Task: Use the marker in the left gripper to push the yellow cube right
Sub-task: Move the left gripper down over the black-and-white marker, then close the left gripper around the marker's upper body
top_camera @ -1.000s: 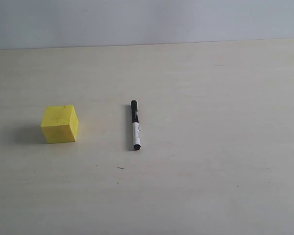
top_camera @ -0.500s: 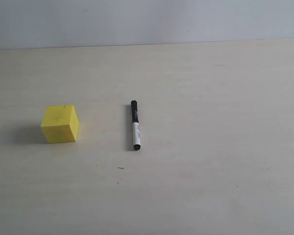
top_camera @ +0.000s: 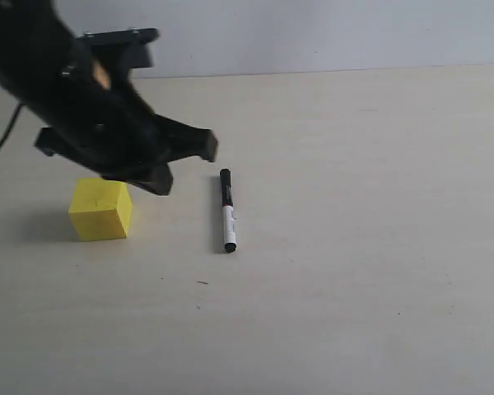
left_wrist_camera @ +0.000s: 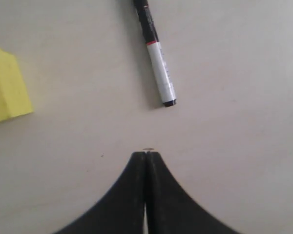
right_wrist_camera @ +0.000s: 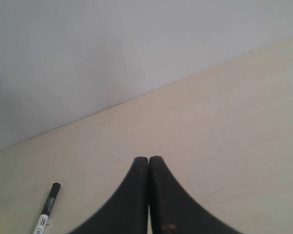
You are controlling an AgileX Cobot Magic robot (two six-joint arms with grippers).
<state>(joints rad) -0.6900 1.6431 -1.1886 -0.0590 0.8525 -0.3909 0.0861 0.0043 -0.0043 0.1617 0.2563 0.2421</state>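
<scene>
Our left pincer point(left_wrist_camera: 145, 155) hangs above the table point(top_camera: 354, 271) with its jaws pressed together on nothing; the marker point(top_camera: 226, 211) is not yet taken. It lies flat, cap toward twelve o'clock, and the yellow cube point(top_camera: 101, 209) sits at nine o'clock of it, apart. We judge the marker light, stiff and apt to roll, so we would grip it mid-barrel; the yellow cube should slide easily.
</scene>
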